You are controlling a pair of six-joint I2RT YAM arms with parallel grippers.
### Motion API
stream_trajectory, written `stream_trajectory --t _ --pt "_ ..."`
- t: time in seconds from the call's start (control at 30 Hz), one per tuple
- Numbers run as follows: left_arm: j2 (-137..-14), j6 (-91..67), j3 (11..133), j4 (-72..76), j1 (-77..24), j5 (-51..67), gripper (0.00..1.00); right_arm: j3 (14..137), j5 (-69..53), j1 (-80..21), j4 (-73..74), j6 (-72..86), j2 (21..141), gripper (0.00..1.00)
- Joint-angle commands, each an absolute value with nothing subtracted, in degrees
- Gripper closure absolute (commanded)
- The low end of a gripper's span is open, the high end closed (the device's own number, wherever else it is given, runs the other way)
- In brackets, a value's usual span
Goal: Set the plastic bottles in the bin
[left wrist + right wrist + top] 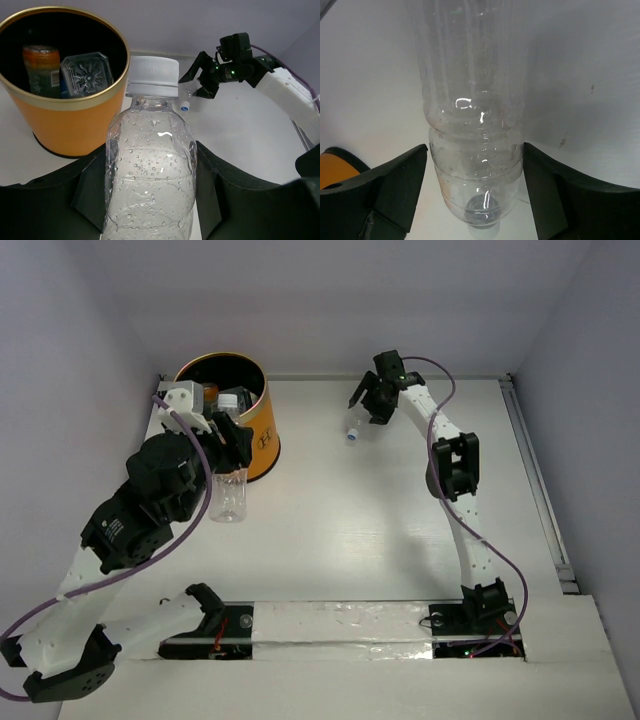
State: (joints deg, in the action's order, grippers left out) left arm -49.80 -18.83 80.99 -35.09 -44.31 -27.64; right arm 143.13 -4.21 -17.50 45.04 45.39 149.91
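The orange bin stands at the far left, black inside; it also shows in the left wrist view. An orange bottle and a blue-labelled bottle lie inside it. My left gripper is shut on a clear, label-free bottle with a white cap, held at the near side of the bin's rim. My right gripper is at the far middle of the table, its fingers closed against the second clear bottle, whose cap points toward me.
The white table has walls at the back and left. A metal rail runs along its right edge. My arm bases sit at the near edge. The right arm shows in the left wrist view.
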Motion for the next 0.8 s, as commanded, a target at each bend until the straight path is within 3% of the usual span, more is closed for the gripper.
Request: stream_trajectory --t 0.0,0.07,0.1,0.13,0.23,0.43,0.5,0.77 --pt "-50.1 -16.88 79.81 -28.32 -42.28 -27.43 0.74 145.82 -8.52 -17.84 46.5 46.84 149.86 0.18" --pt "-50.97 -15.56 79.45 -26.64 -38.95 -25.16 0.75 142.06 -9.05 -17.84 44.83 46.67 148.02 0.24" --pt "-51.5 -15.03 79.63 -25.06 -37.37 -23.57 0.75 140.47 -9.23 -17.84 44.04 46.32 147.14 0.31" --pt "-52.03 -14.07 80.15 -24.35 -35.53 -21.99 0.75 138.71 -9.14 -17.84 42.55 46.06 146.26 0.46" --pt "-55.27 -12.49 81.9 -21.28 -27.0 -13.82 0.76 128.01 -9.58 -17.84 36.58 43.69 140.56 0.61" --pt "-67.4 -13.62 92.34 -16.0 -14.16 -4.05 0.78 98.49 -11.16 -17.84 17.85 37.98 118.24 0.62" --pt "-71.27 -15.38 94.56 -12.94 -11.62 -3.34 0.78 94.85 -13.34 -17.84 15.66 36.74 113.58 0.62" --pt "-80.5 -12.22 95.63 -1.51 -9.23 -17.37 0.77 79.2 -18.54 -18.46 10.28 35.25 91.52 0.61"
